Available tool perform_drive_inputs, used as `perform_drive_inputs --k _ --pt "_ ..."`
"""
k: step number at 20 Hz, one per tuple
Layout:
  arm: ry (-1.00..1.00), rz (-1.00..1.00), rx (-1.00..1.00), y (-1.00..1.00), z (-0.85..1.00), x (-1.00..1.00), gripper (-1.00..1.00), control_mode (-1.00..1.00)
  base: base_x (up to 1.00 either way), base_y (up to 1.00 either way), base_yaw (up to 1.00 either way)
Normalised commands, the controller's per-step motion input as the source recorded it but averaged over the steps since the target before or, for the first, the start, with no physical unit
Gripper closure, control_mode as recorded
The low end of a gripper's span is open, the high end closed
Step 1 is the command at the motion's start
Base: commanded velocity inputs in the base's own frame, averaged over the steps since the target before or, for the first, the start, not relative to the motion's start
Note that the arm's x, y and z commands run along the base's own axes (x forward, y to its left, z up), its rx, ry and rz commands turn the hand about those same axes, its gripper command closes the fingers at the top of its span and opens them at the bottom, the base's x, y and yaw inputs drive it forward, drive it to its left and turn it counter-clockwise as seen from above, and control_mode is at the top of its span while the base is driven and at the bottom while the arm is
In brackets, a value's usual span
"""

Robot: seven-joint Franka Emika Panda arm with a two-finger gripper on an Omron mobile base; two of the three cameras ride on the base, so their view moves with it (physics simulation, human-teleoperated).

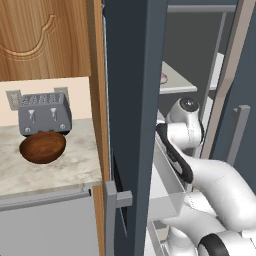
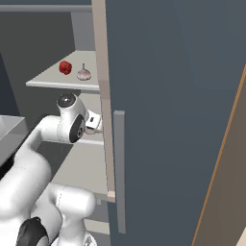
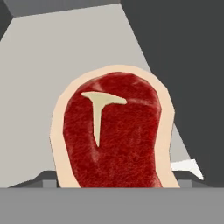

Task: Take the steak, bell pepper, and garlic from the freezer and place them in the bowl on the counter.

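Arm inside the freezer, steak close under the hand

On the left, the bowl sits on the beige marbled worktop before a toaster; right, in the dark freezer, bell pepper and garlic share a white shelf, while the steak lies flat on a grey shelf. Whether the jaws are spread, I cannot tell.

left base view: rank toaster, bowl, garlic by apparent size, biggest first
1. toaster, largest, though it is close with the bowl.
2. bowl, about as wide as the toaster but lower; it sits slightly nearer the camera, so this order is unsure.
3. garlic, clearly smallest; just a sliver shows past the freezer door edge.
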Motion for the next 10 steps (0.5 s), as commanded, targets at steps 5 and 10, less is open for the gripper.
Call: perform_drive_inputs --k 5,10 --pt "0.00 0.03 0.00 0.00 0.25 -0.61 1.00 -1.00 0.00 0.00 0.00" --pt "0.00 0.01 0.00 0.00 0.36 -0.63 1.00 -1.00 0.00 0.00 0.00"
